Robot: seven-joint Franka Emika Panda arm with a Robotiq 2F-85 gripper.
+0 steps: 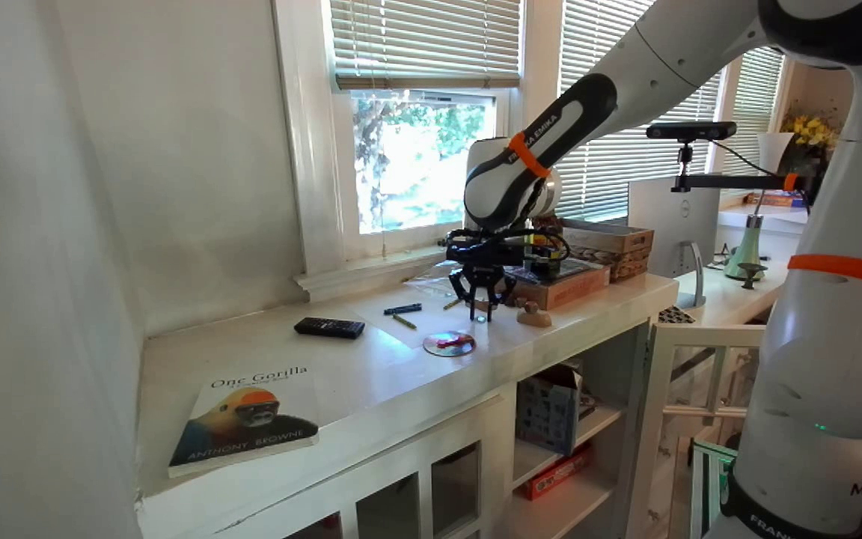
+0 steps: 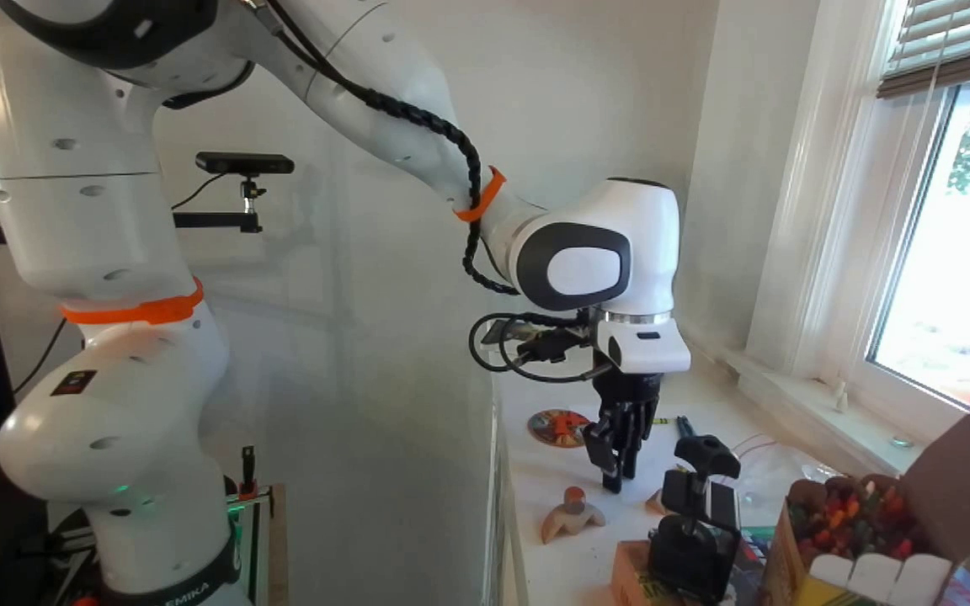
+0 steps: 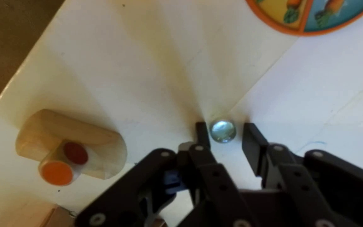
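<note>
Gripper (image 3: 225, 131) jaws apart, either side of the round marble (image 3: 223, 131); off-centre contact by the nearer finger (image 3: 203, 135) could send it rolling.

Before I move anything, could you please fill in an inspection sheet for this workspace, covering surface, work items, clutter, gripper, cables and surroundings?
Surface: white countertop, with a few dark specks.
Work items: small glassy round piece on the countertop, between the fingers.
Clutter: wooden piece, round disc, remote control, book.
Gripper: pointing down, jaws partly open, a gap showing beside the round piece; no grip seen.
Cables: braided black cable along the arm.
Surroundings: window behind the countertop; cabinet door standing open.
</note>
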